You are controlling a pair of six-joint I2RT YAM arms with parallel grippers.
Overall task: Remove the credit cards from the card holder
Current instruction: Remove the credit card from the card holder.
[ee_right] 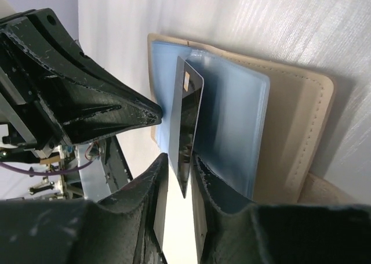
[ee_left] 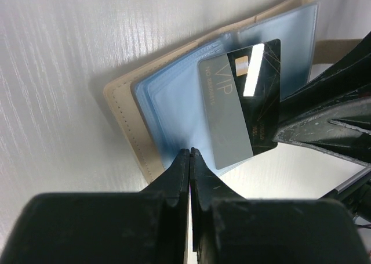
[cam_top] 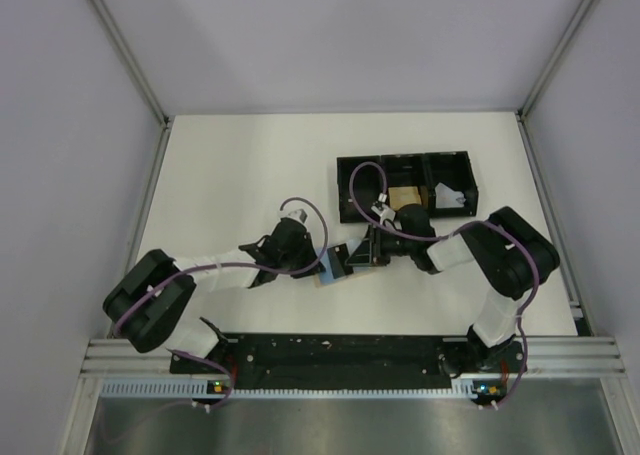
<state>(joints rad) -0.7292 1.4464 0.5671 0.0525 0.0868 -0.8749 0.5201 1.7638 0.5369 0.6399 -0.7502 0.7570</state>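
The card holder [ee_left: 122,101] lies open on the table, tan outside with blue inner panels [ee_right: 232,119]. One credit card lies over a blue panel, part grey marked VIP [ee_left: 226,113] and part black. My left gripper [ee_left: 189,152] is shut, and its tips rest on the blue panel's near edge. My right gripper [ee_right: 179,158] is slightly open around the card's end [ee_right: 188,119], with a gap showing beside it. In the top view both grippers, left [cam_top: 318,260] and right [cam_top: 362,250], meet at the card holder [cam_top: 333,263].
A black three-compartment tray [cam_top: 405,160] stands just behind the right gripper. An orange-tan block [cam_top: 405,197] sits in its middle compartment and a white object [cam_top: 447,197] in its right one. Grey walls close in the table on three sides.
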